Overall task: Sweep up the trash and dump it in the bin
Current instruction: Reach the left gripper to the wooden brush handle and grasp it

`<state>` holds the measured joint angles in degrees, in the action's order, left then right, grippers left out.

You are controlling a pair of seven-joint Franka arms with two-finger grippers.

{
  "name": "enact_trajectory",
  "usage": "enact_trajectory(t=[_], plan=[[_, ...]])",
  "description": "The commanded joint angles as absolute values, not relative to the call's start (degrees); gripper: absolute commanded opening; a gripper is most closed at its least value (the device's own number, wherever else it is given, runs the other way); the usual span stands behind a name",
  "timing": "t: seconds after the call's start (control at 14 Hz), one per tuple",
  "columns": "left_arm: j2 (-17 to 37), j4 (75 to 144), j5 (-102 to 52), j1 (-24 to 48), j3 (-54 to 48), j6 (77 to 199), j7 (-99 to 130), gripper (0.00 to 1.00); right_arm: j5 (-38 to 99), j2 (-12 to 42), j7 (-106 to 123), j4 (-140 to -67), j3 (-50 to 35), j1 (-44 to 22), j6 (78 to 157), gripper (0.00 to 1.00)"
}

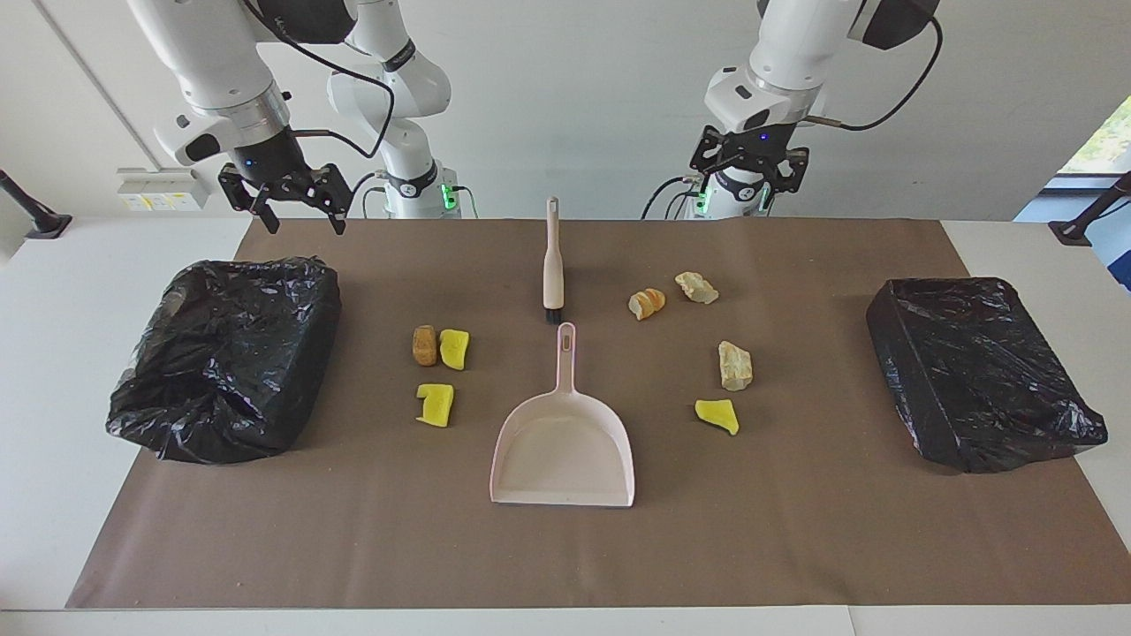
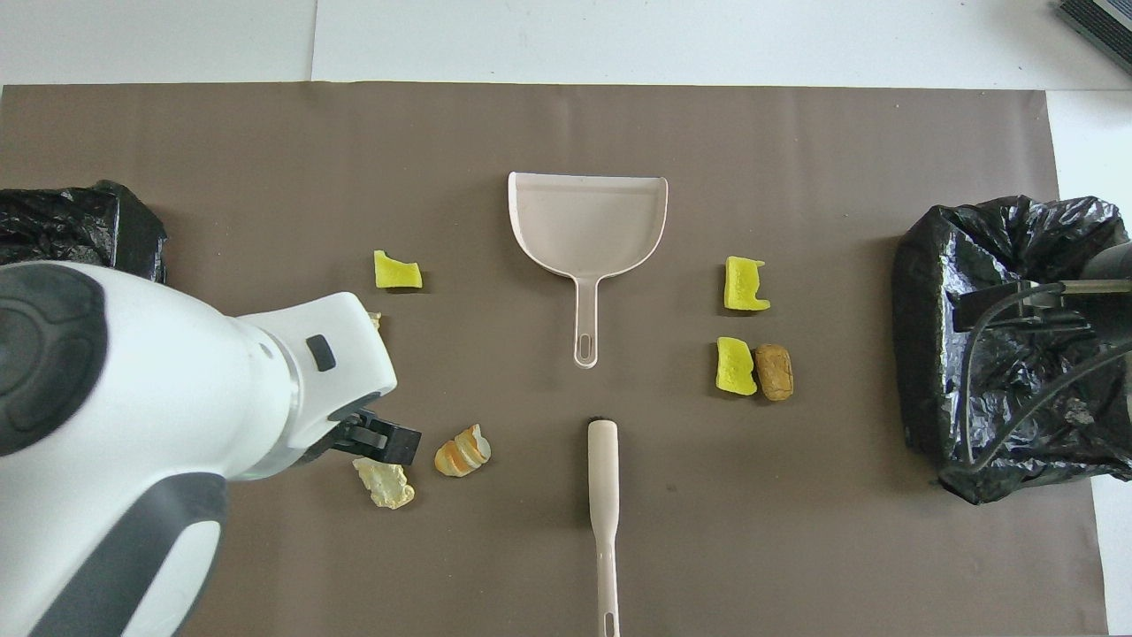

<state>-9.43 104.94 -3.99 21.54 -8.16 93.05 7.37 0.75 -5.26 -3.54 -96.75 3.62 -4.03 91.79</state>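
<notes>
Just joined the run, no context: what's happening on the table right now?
Nothing is held yet. The pink plastic dustpan and the pink-handled brush lie untouched mid-table, with the seven small lumps of trash scattered on both sides of them. The left gripper hangs open in the air near the robots' edge of the brown mat. The right gripper waits, open, by a black-bagged bin.

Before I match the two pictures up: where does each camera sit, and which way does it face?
Facing view: high across the table, facing the robots; both arms hang raised at the top, left gripper and right gripper open.
Overhead view: high above the robots' end, looking forward and steeply down; the left arm's wrist covers some trash; the right gripper shows over a bin.
Shared, half a turn apart: dustpan, brush, trash.
</notes>
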Motion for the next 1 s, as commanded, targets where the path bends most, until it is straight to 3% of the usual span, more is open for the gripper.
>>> enact_trajectory(t=[0.0, 0.29, 0.57, 0.93], plan=[[-11.8, 114.1, -4.6, 28.1, -7.1, 102.6, 14.9, 1.00, 1.8, -5.3, -2.5, -97.1, 3.5, -3.3, 92.9, 1.00], [-10.3, 120.3, -4.7, 37.2, -7.1, 111.2, 22.7, 1.00, 1.8, -5.3, -2.5, -97.1, 3.5, -3.3, 92.9, 1.00], [-2.1, 123.8, -4.6, 46.7, -7.0, 122.1, 33.2, 1.00, 1.8, -5.3, -2.5, -97.1, 3.5, -3.3, 92.9, 1.00], [-1.1, 127.9, -4.6, 52.8, -7.1, 128.3, 41.1, 1.00, 1.8, -5.3, -2.5, -97.1, 3.5, -3.3, 92.9, 1.00]])
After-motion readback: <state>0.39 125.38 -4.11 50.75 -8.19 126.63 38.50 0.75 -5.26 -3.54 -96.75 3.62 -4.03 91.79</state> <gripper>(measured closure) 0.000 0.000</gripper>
